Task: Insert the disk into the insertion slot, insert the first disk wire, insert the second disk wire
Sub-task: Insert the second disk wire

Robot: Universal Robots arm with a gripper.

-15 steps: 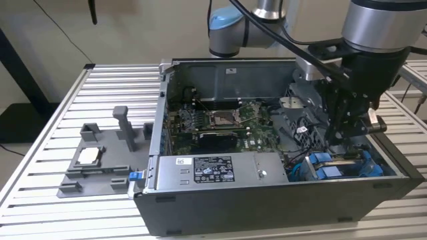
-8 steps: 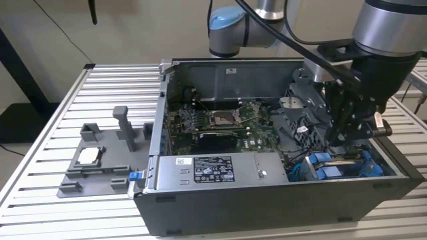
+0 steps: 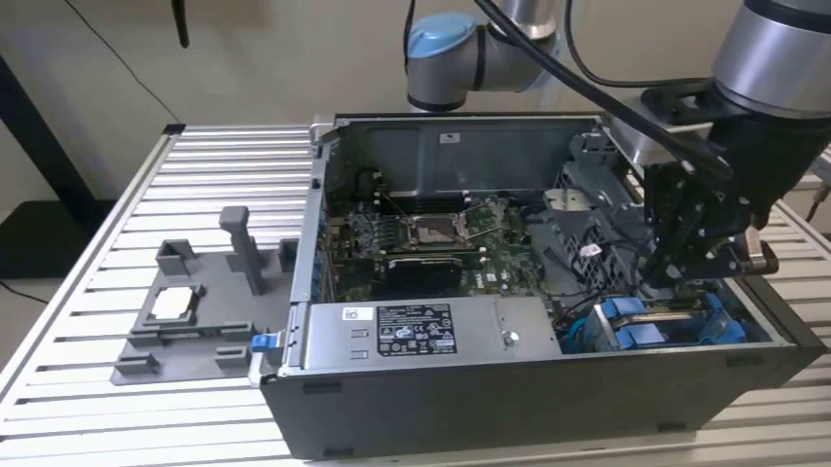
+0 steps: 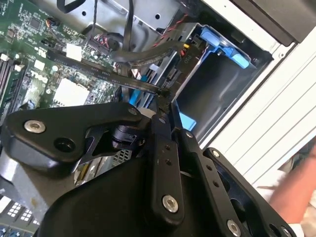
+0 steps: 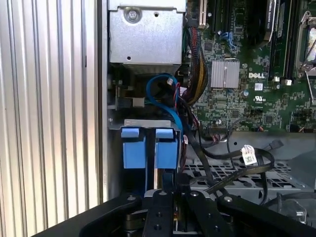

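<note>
My gripper (image 3: 668,282) hangs inside the open computer case at the exterior view's right, just above the insertion slot (image 3: 624,316). The slot is a dark grey bay edged with blue plastic (image 5: 133,148); its wall shows in the second wrist view (image 4: 217,89). In both wrist views the fingers are pressed together (image 4: 165,106) (image 5: 168,181), pinching the end of a black disk wire (image 4: 133,84). That wire carries a white label (image 5: 249,155) and loops back over the metal cage. The disk is hidden; I cannot tell whether it sits in the slot.
The green motherboard (image 3: 429,238) fills the case floor, with the labelled power supply (image 3: 415,331) along the front wall. More cables, one of them blue (image 5: 158,94), bunch beside the bay. A grey fixture (image 3: 195,311) stands on the slatted table (image 3: 117,195). A blurred hand (image 4: 296,192) is outside the case.
</note>
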